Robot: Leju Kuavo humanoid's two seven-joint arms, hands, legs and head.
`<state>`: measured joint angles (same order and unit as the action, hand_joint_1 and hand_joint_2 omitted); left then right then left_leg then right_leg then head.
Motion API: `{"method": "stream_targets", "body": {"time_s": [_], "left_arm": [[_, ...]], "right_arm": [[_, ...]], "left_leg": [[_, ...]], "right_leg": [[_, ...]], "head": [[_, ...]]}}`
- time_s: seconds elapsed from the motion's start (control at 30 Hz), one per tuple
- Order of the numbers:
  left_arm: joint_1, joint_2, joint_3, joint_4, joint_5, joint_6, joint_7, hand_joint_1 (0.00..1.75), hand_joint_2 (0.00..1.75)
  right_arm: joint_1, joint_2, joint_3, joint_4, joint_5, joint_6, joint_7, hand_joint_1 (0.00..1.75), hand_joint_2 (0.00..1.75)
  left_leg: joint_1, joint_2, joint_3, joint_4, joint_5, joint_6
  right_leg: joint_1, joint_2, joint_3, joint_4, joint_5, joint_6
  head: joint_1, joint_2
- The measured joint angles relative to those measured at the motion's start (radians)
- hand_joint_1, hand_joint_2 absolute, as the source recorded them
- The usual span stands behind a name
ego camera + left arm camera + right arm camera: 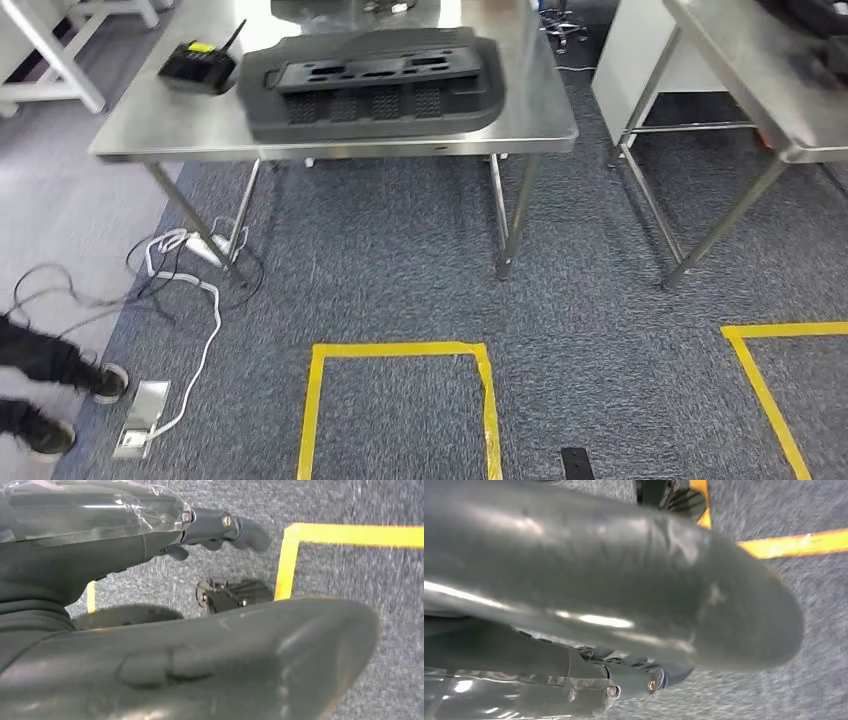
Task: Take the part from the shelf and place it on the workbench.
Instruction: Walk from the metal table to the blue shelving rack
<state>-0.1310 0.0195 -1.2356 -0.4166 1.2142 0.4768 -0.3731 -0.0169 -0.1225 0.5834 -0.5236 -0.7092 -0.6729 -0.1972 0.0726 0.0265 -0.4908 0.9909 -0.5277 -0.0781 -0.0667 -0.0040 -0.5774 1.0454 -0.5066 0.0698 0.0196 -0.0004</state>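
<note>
Two hands hang low over the floor, each seen from its own wrist camera. On the left hand (210,530), the thick grey thumb (245,530) juts straight out, and one dark fingertip (177,552) shows beneath it, apart from the thumb. Nothing lies between them; the rest of the fingers are hidden behind the ribbed cover. On the right hand (639,677), a long, thick stretch of thumb and a dark fingertip show past the cover. Whether those fingers are spread or curled cannot be told, and no object is seen in them.

Below both hands lies blue-grey carpet (350,580) crossed by a strip of yellow tape (350,535).

In the head view, the part (370,85), a large dark moulded panel with ribbed and slotted sections, lies flat on the steel workbench (150,130). It covers much of the top and its front edge lies near the bench's front edge. Just beside its left end sits a black handset (198,65) with a yellow label and a short antenna. The two are close, and contact cannot be confirmed.

A second steel table (740,70) stands to the right, separated from the workbench by a gap. On the carpet in front of the workbench is a yellow tape square (400,350), and part of another marking shows at the right edge. White and black cables (190,280) trail from the workbench's left leg to a silver floor box (140,415). A person's dark shoes (105,382) stand at the left edge, beside the box.
</note>
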Motion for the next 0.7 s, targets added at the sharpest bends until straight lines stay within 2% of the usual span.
{"method": "stream_targets", "body": {"time_s": [0.03, 0.1, 0.13, 0.2, 0.23, 0.27, 0.3, 0.33, 0.4, 0.43, 0.47, 0.53, 0.57, 0.6, 0.67, 0.7], "left_arm": [[0.000, 0.000, 0.000, 0.000, 0.000, 0.000, 0.000, 0.00, 0.00], [0.000, -0.001, 0.000, 0.000, 0.000, 0.000, 0.000, 0.00, 0.00], [-0.001, -0.002, 0.000, 0.000, 0.000, 0.000, 0.000, 0.00, 0.00], [-0.001, -0.002, 0.000, 0.000, 0.000, 0.000, 0.000, 0.00, 0.00], [0.000, -0.002, 0.000, 0.000, 0.000, 0.000, 0.000, 0.00, 0.00], [0.002, -0.002, 0.000, 0.000, 0.000, 0.000, 0.000, 0.00, 0.00], [0.004, -0.002, -0.001, 0.000, 0.000, 0.000, 0.000, 0.00, 0.00], [0.005, -0.002, -0.001, 0.000, 0.000, 0.000, 0.000, 0.00, 0.00], [0.006, -0.001, -0.001, 0.000, 0.000, 0.001, 0.000, 0.00, 0.00], [0.005, -0.001, -0.001, 0.000, 0.000, 0.001, 0.000, 0.00, 0.00], [0.003, -0.001, -0.002, 0.000, 0.000, 0.002, 0.001, 0.00, 0.00], [0.000, -0.001, -0.003, 0.000, 0.000, 0.002, 0.002, 0.00, 0.00], [-0.001, -0.001, -0.004, 0.000, 0.000, 0.002, 0.002, 0.00, 0.00], [-0.001, -0.001, -0.004, 0.000, 0.000, 0.002, 0.003, 0.00, 0.00], [-0.002, -0.001, -0.005, 0.000, -0.001, 0.002, 0.003, 0.00, 0.00], [-0.002, -0.001, -0.005, 0.000, -0.001, 0.002, 0.003, 0.00, 0.00]], "right_arm": [[0.001, -0.002, 0.004, 0.000, -0.006, -0.002, -0.001, 0.00, 0.00], [0.001, -0.004, 0.013, 0.000, -0.018, -0.005, -0.005, 0.00, 0.00], [0.000, -0.005, 0.018, 0.000, -0.024, -0.007, -0.007, 0.00, 0.00], [-0.001, -0.005, 0.028, 0.000, -0.034, -0.009, -0.012, 0.00, 0.00], [-0.001, -0.005, 0.033, 0.000, -0.040, -0.009, -0.013, 0.00, 0.00], [-0.001, -0.005, 0.037, 0.000, -0.043, -0.010, -0.015, 0.00, 0.00], [-0.001, -0.005, 0.042, 0.000, -0.047, -0.011, -0.015, 0.00, 0.00], [-0.002, -0.005, 0.047, 0.000, -0.049, -0.011, -0.016, 0.00, 0.00], [-0.005, -0.005, 0.056, 0.000, -0.058, -0.013, -0.019, 0.00, 0.00], [-0.006, -0.005, 0.060, 0.000, -0.065, -0.015, -0.021, 0.00, 0.00], [-0.007, -0.006, 0.065, 0.000, -0.073, -0.017, -0.024, 0.00, 0.00], [-0.007, -0.008, 0.073, 0.000, -0.084, -0.021, -0.030, 0.00, 0.00], [-0.006, -0.008, 0.077, 0.000, -0.087, -0.021, -0.032, 0.00, 0.00], [-0.006, -0.009, 0.080, 0.000, -0.088, -0.022, -0.035, 0.00, 0.00], [-0.007, -0.010, 0.085, 0.000, -0.090, -0.022, -0.038, 0.00, 0.00], [-0.007, -0.011, 0.087, 0.001, -0.090, -0.022, -0.040, 0.00, 0.00]], "left_leg": [[0.001, 0.000, 0.002, 0.000, -0.002, -0.004], [0.003, -0.003, -0.008, 0.031, -0.026, -0.003], [0.000, -0.006, -0.029, 0.077, -0.053, 0.001], [-0.014, -0.010, -0.102, 0.222, -0.116, 0.014], [-0.023, -0.011, -0.138, 0.286, -0.134, 0.022], [-0.031, -0.013, -0.160, 0.320, -0.132, 0.032], [-0.039, -0.016, -0.164, 0.313, -0.110, 0.044], [-0.048, -0.020, -0.151, 0.270, -0.074, 0.058], [-0.062, -0.039, -0.108, 0.145, -0.005, 0.085], [-0.066, -0.048, -0.092, 0.097, 0.010, 0.092], [-0.070, -0.054, -0.084, 0.071, 0.013, 0.095], [-0.071, -0.053, -0.079, 0.056, 0.010, 0.093], [-0.070, -0.052, -0.078, 0.051, 0.011, 0.088], [-0.068, -0.051, -0.076, 0.045, 0.013, 0.082], [-0.066, -0.050, -0.072, 0.038, 0.014, 0.071], [-0.066, -0.050, -0.070, 0.038, 0.015, 0.073]], "right_leg": [[0.002, 0.003, -0.004, 0.008, -0.004, -0.013], [0.005, 0.009, -0.006, 0.012, -0.007, -0.026], [0.007, 0.011, -0.005, 0.011, -0.006, -0.030], [0.014, 0.016, -0.004, 0.010, -0.008, -0.036], [0.020, 0.020, -0.003, 0.009, -0.009, -0.040], [0.025, 0.025, -0.001, 0.009, -0.011, -0.044], [0.031, 0.031, 0.003, 0.009, -0.013, -0.048], [0.036, 0.037, 0.007, 0.009, -0.015, -0.051], [0.042, 0.049, 0.014, 0.008, -0.019, -0.053], [0.044, 0.055, 0.015, 0.008, -0.020, -0.052], [0.044, 0.058, 0.014, 0.006, -0.020, -0.049], [0.042, 0.064, 0.013, -0.002, -0.017, -0.040], [0.043, 0.065, 0.016, -0.007, -0.018, -0.043], [0.045, 0.065, 0.019, -0.010, -0.019, -0.058], [0.048, 0.064, 0.025, -0.015, -0.022, -0.096], [0.049, 0.064, 0.029, -0.018, -0.021, -0.108]], "head": [[-0.007, 0.000], [-0.019, 0.000], [-0.024, 0.000], [-0.032, 0.000], [-0.034, 0.000], [-0.035, 0.000], [-0.035, 0.000], [-0.035, 0.000], [-0.033, 0.000], [-0.033, 0.000], [-0.033, 0.000], [-0.033, 0.000], [-0.033, 0.000], [-0.032, 0.000], [-0.027, 0.000], [-0.024, 0.000]]}}
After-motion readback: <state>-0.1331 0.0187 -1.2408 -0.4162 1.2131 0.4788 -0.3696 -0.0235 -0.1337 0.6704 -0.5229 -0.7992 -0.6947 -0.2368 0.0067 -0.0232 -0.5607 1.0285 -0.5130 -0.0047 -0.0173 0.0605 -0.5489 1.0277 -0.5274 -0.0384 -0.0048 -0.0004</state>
